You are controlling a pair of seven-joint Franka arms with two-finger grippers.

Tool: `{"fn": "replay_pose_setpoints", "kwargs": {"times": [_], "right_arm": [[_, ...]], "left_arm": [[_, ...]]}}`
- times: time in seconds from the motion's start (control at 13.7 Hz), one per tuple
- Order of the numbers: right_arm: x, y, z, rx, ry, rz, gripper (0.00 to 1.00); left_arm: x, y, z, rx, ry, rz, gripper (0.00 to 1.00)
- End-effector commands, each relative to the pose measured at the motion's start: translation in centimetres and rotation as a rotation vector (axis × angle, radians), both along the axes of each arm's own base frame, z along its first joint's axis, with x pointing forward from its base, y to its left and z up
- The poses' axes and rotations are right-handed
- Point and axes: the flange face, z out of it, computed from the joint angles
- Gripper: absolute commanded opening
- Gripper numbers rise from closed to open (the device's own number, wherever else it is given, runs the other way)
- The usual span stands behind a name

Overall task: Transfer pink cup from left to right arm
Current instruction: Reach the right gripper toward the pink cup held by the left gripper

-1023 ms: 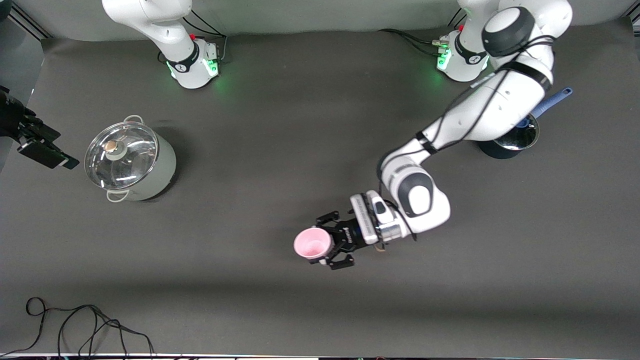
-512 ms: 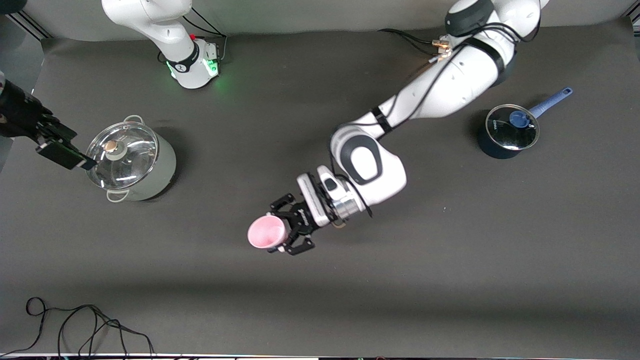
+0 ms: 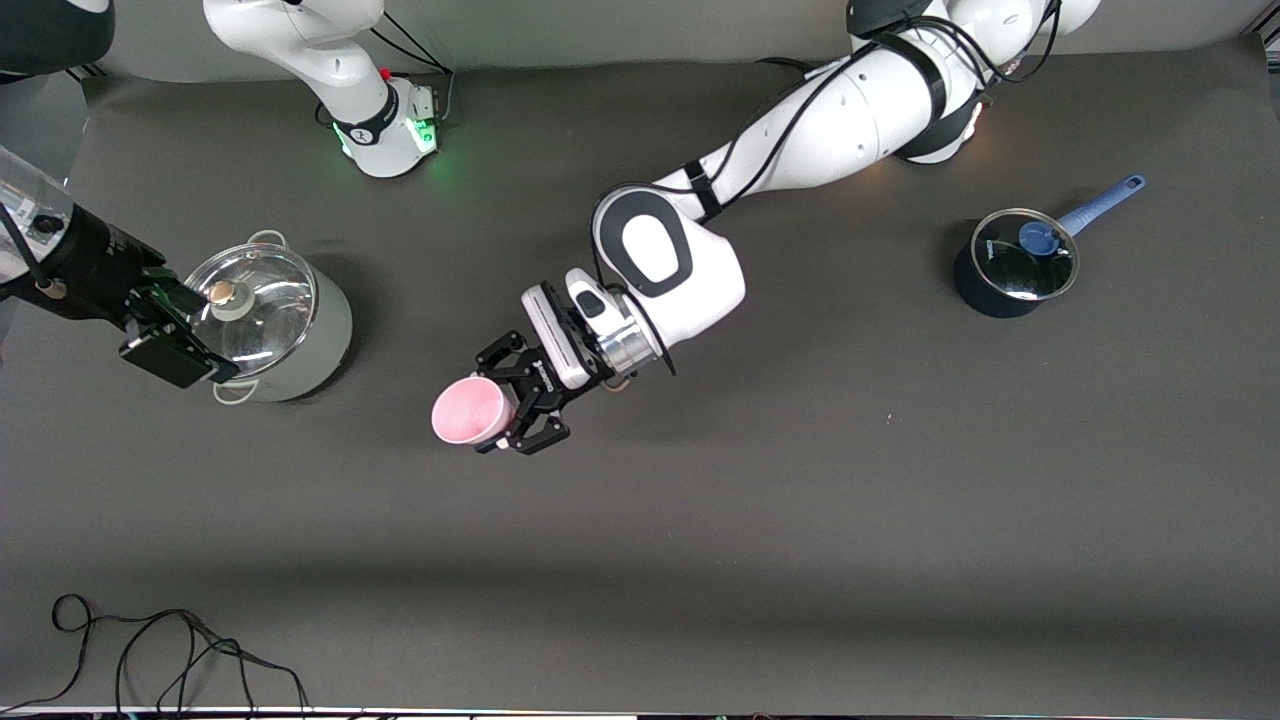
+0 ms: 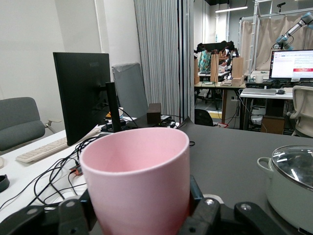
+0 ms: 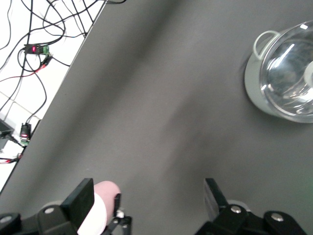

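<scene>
The pink cup [image 3: 466, 410] is held upright above the middle of the table, its mouth turned up. My left gripper [image 3: 503, 402], a wide black claw, is shut on the cup's lower part. In the left wrist view the pink cup [image 4: 137, 181] fills the space between the claw's fingers [image 4: 209, 215]. My right gripper [image 3: 195, 330] hangs open over the edge of the lidded silver pot [image 3: 262, 322], apart from the cup. In the right wrist view the right gripper [image 5: 149, 196] has nothing between its fingers, and the pink cup [image 5: 100, 203] shows beside one finger.
The silver pot with a glass lid stands toward the right arm's end. A dark saucepan [image 3: 1012, 268] with a glass lid and blue handle sits toward the left arm's end. A black cable [image 3: 150, 650] lies near the table's front edge.
The left arm has swung the cup toward the right arm's end of the table. The right gripper has come in over the silver pot's edge, closer to the cup.
</scene>
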Motion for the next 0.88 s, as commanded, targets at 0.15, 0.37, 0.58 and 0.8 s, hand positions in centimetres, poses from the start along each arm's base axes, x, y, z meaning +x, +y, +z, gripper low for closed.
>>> {"fn": "replay_pose_setpoints", "kwargs": {"times": [0.15, 0.37, 0.58, 0.8], "right_arm": [[0.0, 5.1, 0.2, 0.047, 0.031, -0.082, 1.00], [-1.1, 8.3, 0.2, 0.055, 0.051, -0.139, 0.99], [-1.9, 12.0, -1.1, 0.045, 0.080, -0.128, 1.00], [-1.5, 12.8, -2.7, 0.039, 0.111, -0.152, 1.00]], "left_arm": [[-1.4, -1.1, 1.5, -0.003, 0.006, 0.034, 0.00], [-1.9, -1.6, 1.5, -0.006, 0.015, 0.031, 0.00], [-2.1, -1.7, 1.8, -0.010, 0.018, 0.029, 0.00], [-2.4, -1.9, 1.8, -0.005, 0.023, 0.036, 0.00]]}}
